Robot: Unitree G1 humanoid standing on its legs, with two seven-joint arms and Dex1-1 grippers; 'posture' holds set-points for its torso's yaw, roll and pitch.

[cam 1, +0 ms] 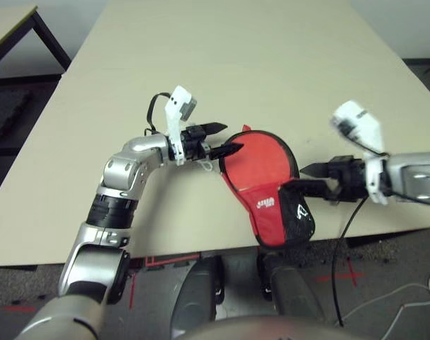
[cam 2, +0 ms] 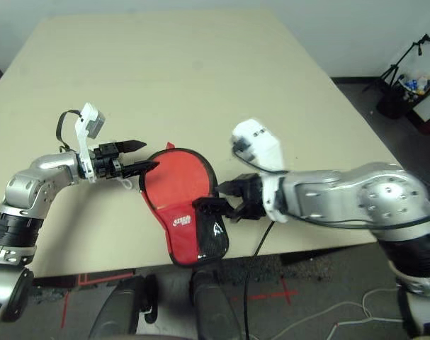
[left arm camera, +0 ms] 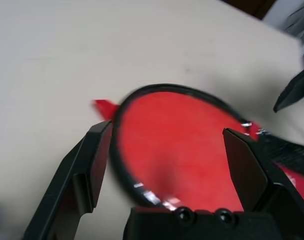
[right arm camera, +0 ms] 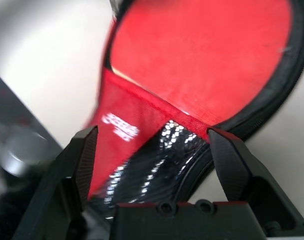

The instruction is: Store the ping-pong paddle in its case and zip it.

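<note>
The red case [cam 1: 261,166] with black trim lies flat near the table's front edge, its narrow end with the white logo [cam 1: 266,204] and the mesh pocket [cam 1: 300,212] reaching over that edge. My left gripper [cam 1: 231,137] is open, its fingertips at the left rim of the case's round part [left arm camera: 182,135]. On the other side, my right gripper [cam 1: 294,178] stands open at the case's right side, by the mesh pocket [right arm camera: 157,150]. The ping-pong paddle is in the case, its red face showing.
The beige table [cam 1: 236,57] stretches wide and bare behind the case. A second table's corner [cam 1: 9,21] stands at the far left. On the floor at the right lie cables [cam 1: 406,297] and a black stand [cam 2: 406,67].
</note>
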